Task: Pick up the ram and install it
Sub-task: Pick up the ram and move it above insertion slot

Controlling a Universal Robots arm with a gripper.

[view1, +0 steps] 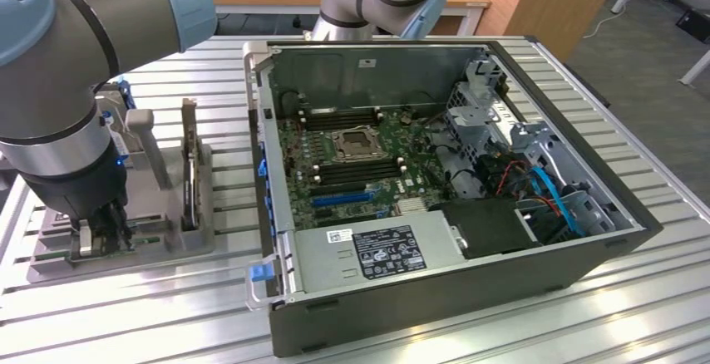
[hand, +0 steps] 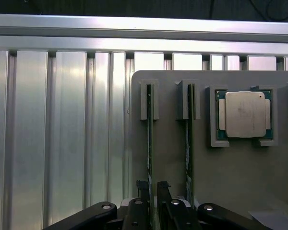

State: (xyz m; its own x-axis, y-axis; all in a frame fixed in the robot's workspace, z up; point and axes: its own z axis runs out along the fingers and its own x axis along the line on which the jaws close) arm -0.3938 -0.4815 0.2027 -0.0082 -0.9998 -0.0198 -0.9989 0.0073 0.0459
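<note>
Straddling the ram [hand: 150, 143] in its gray holder [hand: 170, 158] on the table [hand: 62, 134] with the tool [hand: 153, 188] open, not yet gripping; lifting and seating in the computer [view1: 444, 285] left undone.

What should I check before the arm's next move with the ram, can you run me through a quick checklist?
1. Gripper down at the gray holder and astride the ram: ok.
2. Ram standing on edge in its holder slot: ok.
3. Firm hold on the ram: cannot tell.
4. Processor chip apart from the gripper: ok.
5. Second stick in its own slot, beside the gripper rather than inside it: ok.
6. Computer case open on top, with the memory slots exposed: ok; whether the slots are free: cannot tell.
</note>
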